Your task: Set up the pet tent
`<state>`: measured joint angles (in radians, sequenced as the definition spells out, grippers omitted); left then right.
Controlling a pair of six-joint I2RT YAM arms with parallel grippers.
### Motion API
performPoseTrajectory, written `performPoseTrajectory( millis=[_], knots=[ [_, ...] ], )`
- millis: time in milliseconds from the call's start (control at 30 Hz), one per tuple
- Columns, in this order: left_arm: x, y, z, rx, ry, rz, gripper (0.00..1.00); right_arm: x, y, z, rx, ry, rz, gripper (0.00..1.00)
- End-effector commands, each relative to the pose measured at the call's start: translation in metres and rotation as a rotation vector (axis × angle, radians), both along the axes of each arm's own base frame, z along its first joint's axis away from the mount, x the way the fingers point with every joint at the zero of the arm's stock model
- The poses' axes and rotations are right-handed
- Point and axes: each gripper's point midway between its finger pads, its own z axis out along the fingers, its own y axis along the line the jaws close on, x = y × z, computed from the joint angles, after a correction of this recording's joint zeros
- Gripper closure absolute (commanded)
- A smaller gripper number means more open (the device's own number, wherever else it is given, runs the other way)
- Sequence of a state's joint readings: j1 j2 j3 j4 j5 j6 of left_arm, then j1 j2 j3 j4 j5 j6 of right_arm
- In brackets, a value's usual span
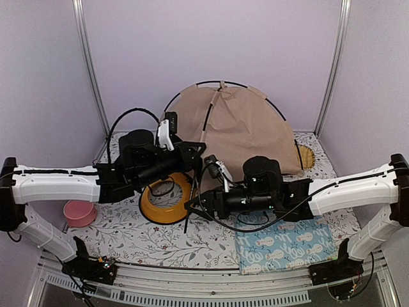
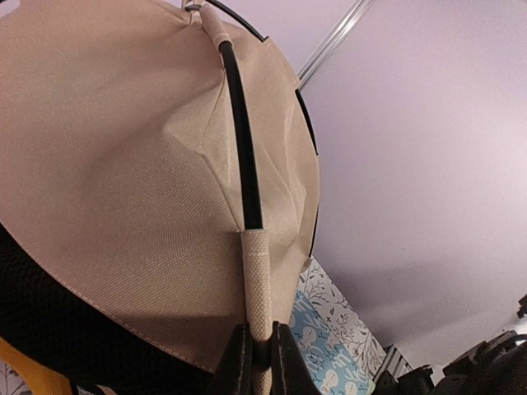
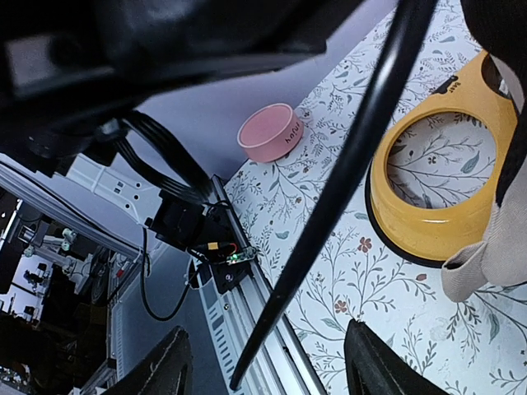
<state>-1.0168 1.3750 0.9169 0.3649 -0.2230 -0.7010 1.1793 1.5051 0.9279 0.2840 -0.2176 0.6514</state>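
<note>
The tent (image 1: 243,128) stands at the back of the bench (image 1: 128,236), behind a yellow tray (image 1: 148,206), pink bowl (image 1: 80,212) and blue mat (image 1: 287,246). The left claw (image 2: 259,341) is clamped on its pole sleeve (image 2: 257,271). The right claw (image 3: 268,333) is apart, with a black pole (image 3: 346,164) crossing between. The arms hide the tent's front.

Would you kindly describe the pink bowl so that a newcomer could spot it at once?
Start at the big beige pet tent at the back of the flowered table cover. Come forward and left, past the yellow ring tray, to the cover's left edge. There sits the pink bowl: small, round, the only pink thing.
</note>
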Motion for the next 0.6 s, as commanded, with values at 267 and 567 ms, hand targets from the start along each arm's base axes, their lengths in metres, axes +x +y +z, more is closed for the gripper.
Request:
performPoseTrajectory(
  millis=[267, 567],
  knots=[
    [0.011, -0.012, 0.038, -0.034, -0.132, 0.030, 1.00, -0.002, 0.012, -0.020, -0.035, 0.022, -0.002, 0.50],
    [0.013, -0.015, 0.039, -0.033, -0.139, 0.027, 1.00, 0.000, 0.012, -0.023, -0.045, 0.018, -0.010, 0.64]
  ],
)
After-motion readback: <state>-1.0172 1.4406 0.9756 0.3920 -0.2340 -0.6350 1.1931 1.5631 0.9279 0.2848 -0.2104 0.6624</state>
